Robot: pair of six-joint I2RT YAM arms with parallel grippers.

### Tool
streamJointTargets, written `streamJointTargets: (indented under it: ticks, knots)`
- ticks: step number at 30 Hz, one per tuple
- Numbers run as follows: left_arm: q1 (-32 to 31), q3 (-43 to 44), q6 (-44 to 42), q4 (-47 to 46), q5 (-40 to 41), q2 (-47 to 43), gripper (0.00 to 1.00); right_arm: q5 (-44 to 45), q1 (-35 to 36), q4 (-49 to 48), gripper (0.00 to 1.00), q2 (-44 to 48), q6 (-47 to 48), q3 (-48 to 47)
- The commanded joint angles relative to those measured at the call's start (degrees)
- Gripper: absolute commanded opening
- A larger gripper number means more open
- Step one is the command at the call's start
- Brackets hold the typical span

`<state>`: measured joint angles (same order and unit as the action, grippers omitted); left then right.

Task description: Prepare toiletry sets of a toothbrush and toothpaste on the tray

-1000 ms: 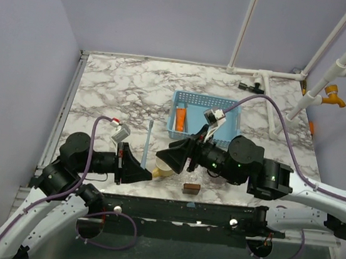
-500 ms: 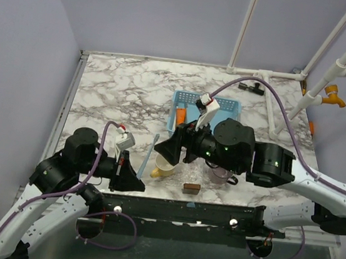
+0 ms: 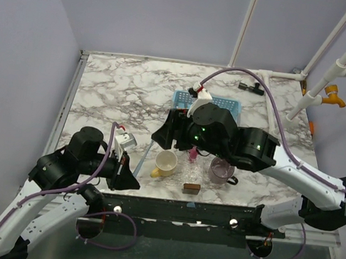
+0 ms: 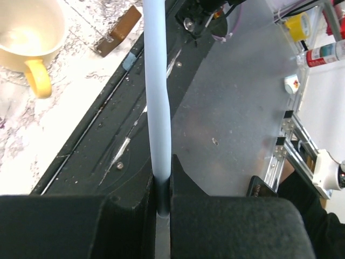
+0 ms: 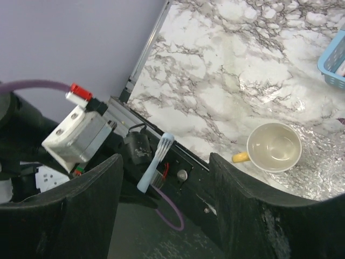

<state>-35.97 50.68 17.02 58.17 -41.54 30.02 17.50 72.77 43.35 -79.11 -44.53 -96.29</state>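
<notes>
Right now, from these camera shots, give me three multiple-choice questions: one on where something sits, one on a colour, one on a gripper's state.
1. In the top view, where does the yellow mug stand relative to the purple mug?
A) to its left
B) stacked inside it
C) behind it, in the basket

2. What colour is the toothbrush?
A) red
B) light blue
C) black

3. What state is the left gripper in?
A) open and empty
B) shut on the yellow mug
C) shut on the toothbrush

Answers: 1 A, the two stand apart with the yellow one on the left; 2 B, its pale blue handle runs up the left wrist view; 3 C, the handle's end sits clamped between its jaws.
</notes>
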Motion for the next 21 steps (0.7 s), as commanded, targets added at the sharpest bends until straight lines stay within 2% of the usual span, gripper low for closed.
streamJointTargets:
  ticks: [1,11,21]
  knots:
    - [-1.42,2.17,-1.63,3.29,5.99,-0.15,0.0,-4.96,-3.45,2.43,0.67,-2.54,-3.61,-2.14]
    - [-4.72,2.85,-1.28,4.39,11.89,-0.41,0.0,-15.79,-6.37,-0.21,0.64,-7.29,-4.2,-2.72]
    - [-8.27,2.85,-0.78,4.58,14.84,-0.58,0.0,-24.48,-8.67,-2.6,0.5,-7.75,-6.13,-0.95]
